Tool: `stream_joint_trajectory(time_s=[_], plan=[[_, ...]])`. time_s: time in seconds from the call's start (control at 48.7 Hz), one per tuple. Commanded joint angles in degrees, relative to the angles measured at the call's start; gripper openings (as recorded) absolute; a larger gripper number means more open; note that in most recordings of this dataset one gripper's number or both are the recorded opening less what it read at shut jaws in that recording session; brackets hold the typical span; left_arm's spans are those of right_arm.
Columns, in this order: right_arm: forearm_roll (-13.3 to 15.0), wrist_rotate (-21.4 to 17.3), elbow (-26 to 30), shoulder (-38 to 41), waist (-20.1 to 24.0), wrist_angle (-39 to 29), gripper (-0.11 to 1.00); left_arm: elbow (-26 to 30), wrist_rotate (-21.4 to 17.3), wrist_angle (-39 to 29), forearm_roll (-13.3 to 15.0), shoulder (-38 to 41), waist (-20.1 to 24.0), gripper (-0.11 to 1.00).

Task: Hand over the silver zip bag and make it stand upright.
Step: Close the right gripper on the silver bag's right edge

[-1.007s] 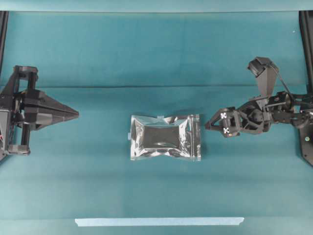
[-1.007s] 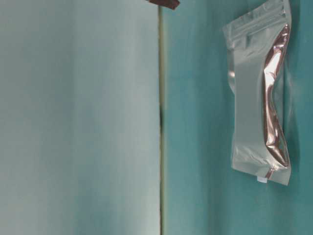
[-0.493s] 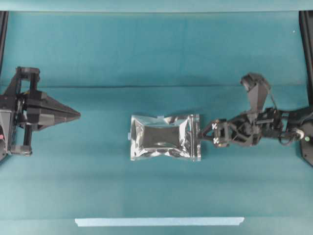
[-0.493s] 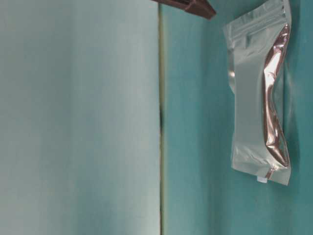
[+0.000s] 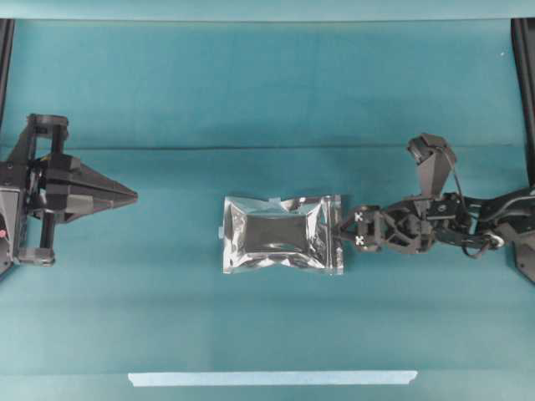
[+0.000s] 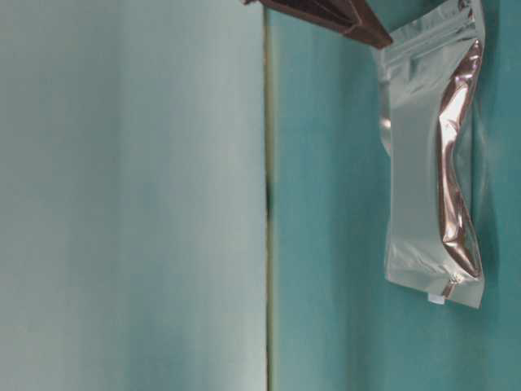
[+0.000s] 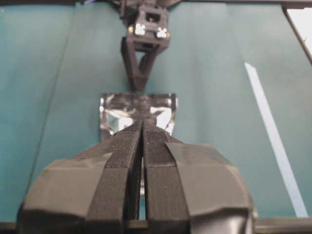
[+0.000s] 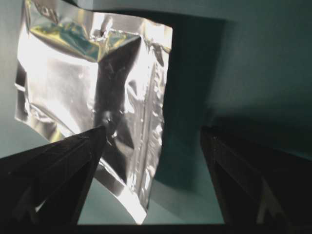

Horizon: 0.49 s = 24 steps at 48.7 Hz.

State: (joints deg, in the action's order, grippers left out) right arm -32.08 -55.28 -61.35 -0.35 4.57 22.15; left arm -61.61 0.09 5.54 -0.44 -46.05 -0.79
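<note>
Change: right pincer [image 5: 342, 227], spread wide, has been brought to the silver zip bag [image 5: 282, 234] edge.
Left pincer [image 5: 129, 195]: pressed together, waiting.
Meaning: pickup judged imminent.

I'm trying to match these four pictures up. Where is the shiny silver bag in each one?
Overhead: silver zip bag lies flat at centre.
Table-level: upper right, seen edge-on.
Left wrist: middle, beyond the shut left hand.
Right wrist: upper left.
Shared landmark: the open right hand at the bag's edge.
</note>
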Motion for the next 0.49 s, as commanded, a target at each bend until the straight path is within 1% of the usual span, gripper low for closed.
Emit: stream_joint_trajectory(time_s=[0.0,0.472], plan=[[-0.18,-1.05,1.14,0.53,0.09,1.41,0.92,1.49,0.09,0.26,0.00,0.18,0.00,-0.01],[-0.18,-1.67,6.86,6.94,0.79,1.58,0.92,1.32,0.09,-2.64,0.00,-1.14,0.00,-0.01]])
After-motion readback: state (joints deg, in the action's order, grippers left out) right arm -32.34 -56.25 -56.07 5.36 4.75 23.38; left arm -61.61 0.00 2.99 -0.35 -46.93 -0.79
